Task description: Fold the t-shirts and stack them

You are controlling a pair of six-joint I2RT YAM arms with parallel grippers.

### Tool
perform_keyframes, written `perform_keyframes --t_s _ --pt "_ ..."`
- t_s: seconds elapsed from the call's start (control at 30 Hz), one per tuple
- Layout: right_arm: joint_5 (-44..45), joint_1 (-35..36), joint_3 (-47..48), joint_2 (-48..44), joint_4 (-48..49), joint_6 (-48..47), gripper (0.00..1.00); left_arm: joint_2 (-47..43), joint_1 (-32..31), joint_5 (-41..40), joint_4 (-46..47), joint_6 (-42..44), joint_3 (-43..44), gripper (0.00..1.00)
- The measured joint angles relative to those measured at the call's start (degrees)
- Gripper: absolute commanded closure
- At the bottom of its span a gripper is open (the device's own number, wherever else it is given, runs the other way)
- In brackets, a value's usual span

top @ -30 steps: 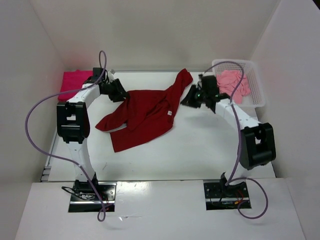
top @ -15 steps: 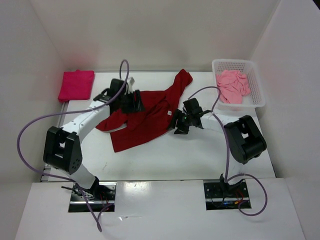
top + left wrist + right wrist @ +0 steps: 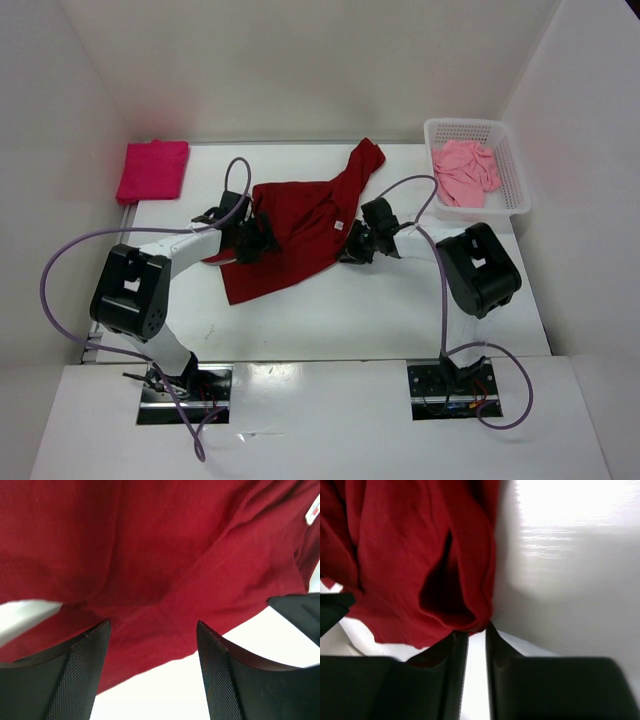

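**Take two clean edges before spreading the dark red shirt**

The dark red t-shirt (image 3: pixel 300 222) lies crumpled mid-tabletop (image 3: pixel 390 310), one part trailing toward the far wall. I judge the step in hand to be gripping it at two sides so it can be drawn flat. Each grip should take a single layer near the hem, not a bunched fold, and both should be secure before an even pull apart.

The left jaws stand spread low over the shirt's left edge, holding nothing. The right jaws are nearly together, with a rolled edge at their tips. Whether cloth is caught I cannot tell.

From the near bases, the left arm (image 3: pixel 185 243) and right arm (image 3: pixel 440 235) bend inward, wrists low, facing each other across the shirt.

Farther back, the magenta t-shirt (image 3: pixel 153 170) lies folded at far left. The salmon t-shirt (image 3: pixel 465 172) is heaped in the white mesh basket (image 3: pixel 478 124) at far right.
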Motion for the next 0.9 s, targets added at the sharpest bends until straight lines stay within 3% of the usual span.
perform_keyframes --t_s 0.03,0.13,0.17,0.27,0.47,0.5,0.57,0.6,0.63,0.67,0.9 --pt "0.5 0.0 0.0 0.2 0.1 0.3 0.84 0.3 0.0 0.0 0.7 -0.5 0.0 0.27" --pt "1.6 0.0 0.0 0.4 0.0 0.5 0.89 0.8 0.0 -0.1 2.5 -2.0 -0.3 0.41" --pt "1.9 0.0 0.0 0.4 0.0 0.5 0.91 0.9 0.0 -0.1 3.1 -2.2 -0.3 0.55" --pt "2.7 0.0 0.3 0.4 -0.2 0.1 0.98 1.0 0.0 -0.2 3.9 -3.2 -0.3 0.77" --pt "4.3 0.0 0.6 0.3 -0.9 -0.3 1.0 1.0 0.0 -0.5 4.7 -3.2 -0.3 0.99" --pt "4.6 0.0 0.6 0.2 -1.2 -0.4 1.0 1.0 0.0 -0.5 4.8 -3.2 -0.3 0.99" --pt "5.1 0.0 0.5 -0.4 -1.6 -0.7 1.0 1.0 0.1 -0.4 4.7 -3.0 -0.3 0.88" --pt "5.2 0.0 0.5 -0.8 -2.0 -0.9 1.0 1.0 0.1 -0.4 4.5 -2.8 -0.3 0.79" --pt "5.3 0.0 0.5 -1.3 -2.3 -1.1 1.0 1.0 0.1 -0.5 4.1 -2.7 -0.3 0.54" --pt "5.4 0.0 0.5 -1.7 -2.7 -1.3 0.99 0.9 0.1 -0.6 3.8 -2.4 -0.3 0.48" --pt "5.6 0.0 0.5 -4.1 -3.1 -1.8 0.99 -2.3 0.1 -3.5 2.4 -2.8 -1.5 0.46"
